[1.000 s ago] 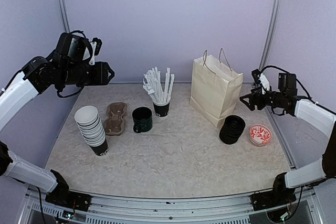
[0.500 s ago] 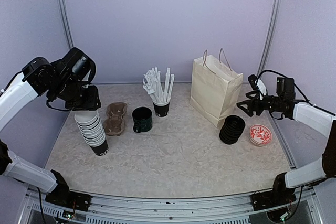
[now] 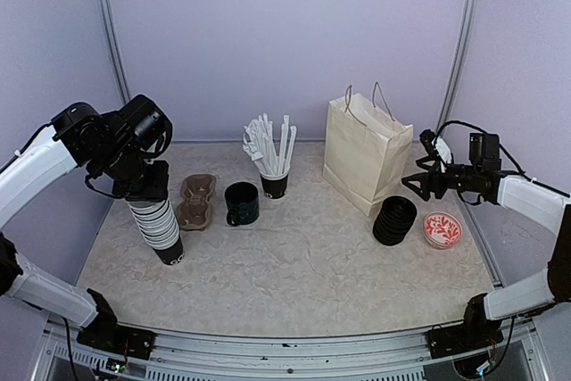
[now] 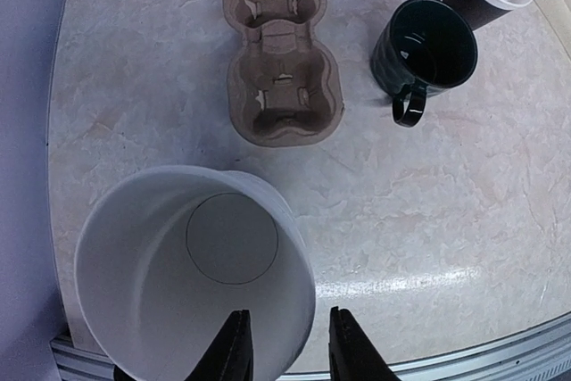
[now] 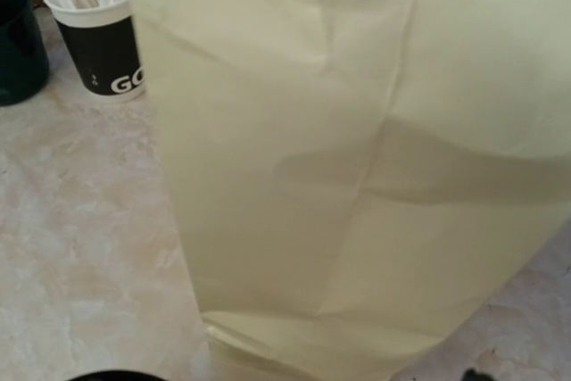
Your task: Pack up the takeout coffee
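A stack of black takeout cups (image 3: 163, 231) with white lettering stands at the left. In the left wrist view I look down into the top cup's white inside (image 4: 178, 283). My left gripper (image 3: 150, 194) is closing right on top of the stack. Its jaws (image 4: 287, 350) straddle the cup's right wall, one finger inside (image 4: 234, 350) and one outside (image 4: 351, 345). A stack of black lids (image 3: 393, 220) lies at the right, in front of the paper bag (image 3: 364, 156). My right gripper (image 3: 414, 180) hovers open just above the lids, beside the bag; its fingers barely show in the right wrist view.
A brown pulp cup carrier (image 3: 195, 201) (image 4: 281, 64), a dark mug with a handle (image 3: 241, 203) (image 4: 421, 51) and a black cup of white straws (image 3: 273, 178) (image 5: 105, 60) stand mid-table. A red patterned bowl (image 3: 442, 229) sits right of the lids. The bag (image 5: 357, 158) fills the right wrist view.
My left gripper has swung down from high at the left onto the top of the cup stack. My right gripper has moved slightly down and left towards the lids.
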Motion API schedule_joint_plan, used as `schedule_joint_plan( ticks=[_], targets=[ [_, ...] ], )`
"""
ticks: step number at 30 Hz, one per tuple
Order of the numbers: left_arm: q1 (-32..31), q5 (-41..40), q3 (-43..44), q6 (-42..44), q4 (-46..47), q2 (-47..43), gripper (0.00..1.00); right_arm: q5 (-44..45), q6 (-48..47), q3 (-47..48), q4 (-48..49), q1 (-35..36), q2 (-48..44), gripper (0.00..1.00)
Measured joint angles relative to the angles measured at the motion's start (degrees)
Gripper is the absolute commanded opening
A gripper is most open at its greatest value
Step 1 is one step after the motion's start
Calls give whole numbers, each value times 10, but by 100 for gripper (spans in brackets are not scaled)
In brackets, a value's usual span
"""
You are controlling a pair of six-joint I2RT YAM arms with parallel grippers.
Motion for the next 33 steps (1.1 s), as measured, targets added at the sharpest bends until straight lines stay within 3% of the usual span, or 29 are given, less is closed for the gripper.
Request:
schedule_joint_plan(
  ticks=[3,6,11,19,33],
  targets=[
    [0,2,-5,3,0,8,25,0,-4,0,0,0,0,84],
    [0,2,-8,5,2,17,10,0,-7,0,0,0,1,84],
    [0,-2,-9,12,6,25,0,0,-8,0,0,0,4,83],
    [5,-40,-6,11,-7,26,0,0,-8,0,0,15,14,83],
    [70,-80,61,59,-13,44,0,0,-8,0,-1,18,23,82]
  ],
)
